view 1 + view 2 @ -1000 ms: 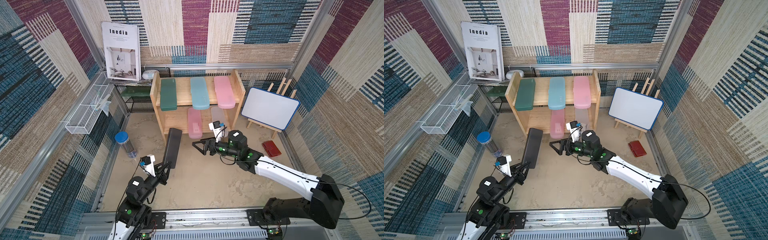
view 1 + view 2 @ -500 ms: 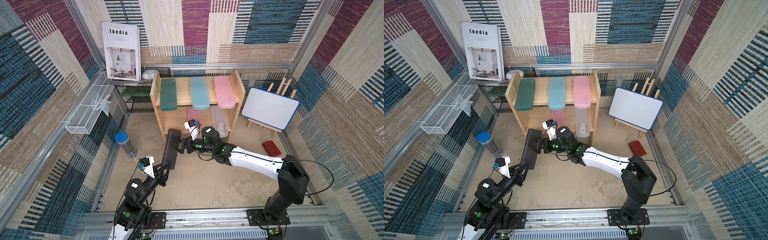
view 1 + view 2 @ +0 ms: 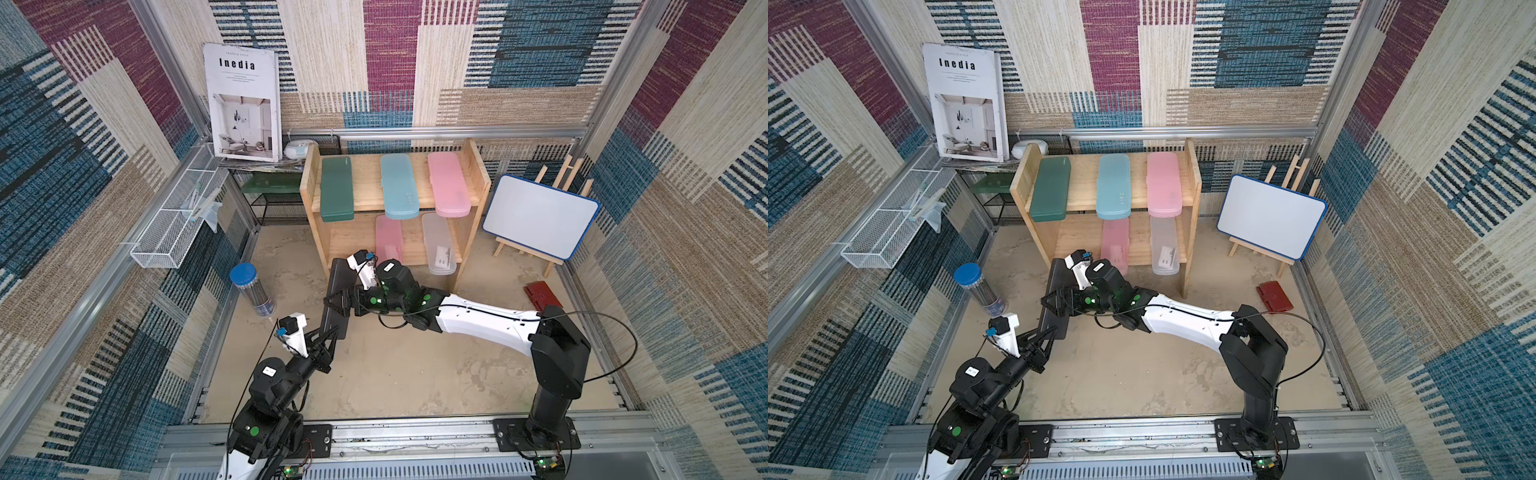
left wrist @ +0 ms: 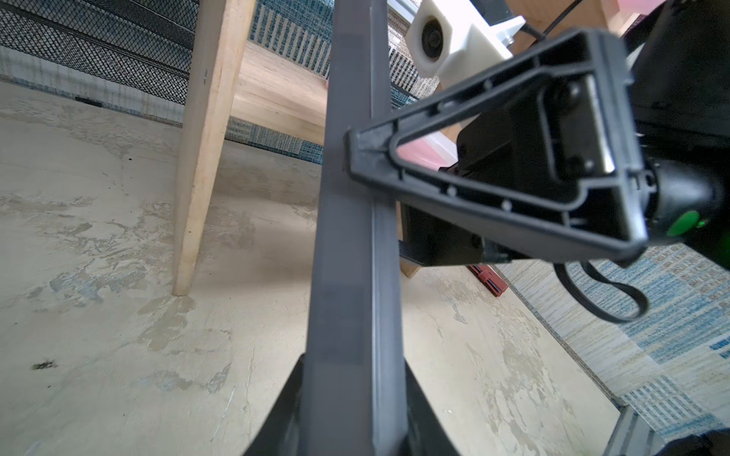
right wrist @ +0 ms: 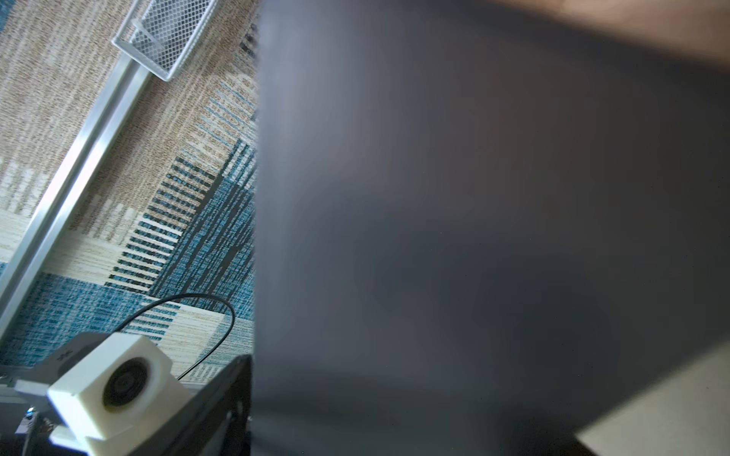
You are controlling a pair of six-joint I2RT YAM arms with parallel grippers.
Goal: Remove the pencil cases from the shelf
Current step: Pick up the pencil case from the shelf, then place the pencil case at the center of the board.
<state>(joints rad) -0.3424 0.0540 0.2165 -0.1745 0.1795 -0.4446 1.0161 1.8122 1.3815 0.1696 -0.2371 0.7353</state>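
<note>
The black pencil case (image 3: 338,277) (image 3: 1057,276) hangs tilted above the floor in front of the shelf (image 3: 368,183). My left gripper (image 3: 332,332) (image 4: 351,395) is shut on its near end. My right gripper (image 3: 338,301) (image 3: 1059,301) has a jaw on each side of the case's middle; whether they press it does not show. One of its fingers (image 4: 367,154) reaches the case's edge. The case (image 5: 474,197) fills the right wrist view. Green (image 3: 337,191), blue (image 3: 399,187) and pink (image 3: 449,185) cases lie on the top board, a pink (image 3: 388,237) and a clear one (image 3: 438,243) below.
A blue-lidded tube (image 3: 251,289) stands left of the held case. A red wallet (image 3: 542,295) lies on the floor at the right, below a whiteboard easel (image 3: 540,216). A white wire basket (image 3: 174,232) and a black mesh rack (image 3: 278,203) line the left side.
My right arm swung left from the shelf's front to the black case and its jaws narrowed around it. The left gripper kept hold of the case's near end.
</note>
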